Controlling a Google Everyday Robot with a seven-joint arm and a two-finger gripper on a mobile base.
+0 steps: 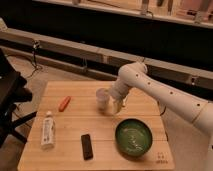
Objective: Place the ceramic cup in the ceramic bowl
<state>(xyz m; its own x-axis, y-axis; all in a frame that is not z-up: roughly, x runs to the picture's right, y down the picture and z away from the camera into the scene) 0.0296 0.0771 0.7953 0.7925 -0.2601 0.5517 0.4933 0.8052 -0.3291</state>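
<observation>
Camera view looks down on a wooden counter (75, 120) with my arm reaching in from the right. My hand (116, 104) hangs well above the counter, just to the right of the cup (102, 99) as the camera sees it, so close that the two seem to touch. Whether my fingers are spread or pinched I cannot tell from here, nor whether I have any grip on the cup yet. The cup stands upright on the counter, its long axis vertical, near the middle and toward the far side.

The bowl (134, 138) sits nearer the camera and a little to the right, near the cup but clearly apart from it. It holds nothing; I see only the pale streaks in its dark green glaze. The cup also looks empty, though its inside is hard to read.

Off to the left lie an orange carrot-like thing (64, 103), a white tube (47, 131) and a small black block (87, 146), all well clear of the path from cup to bowl.

I judge the grasp is the step in hand: I must close on the cup from its right side, lift it upright, then carry it toward the camera and set it down inside the bowl.
</observation>
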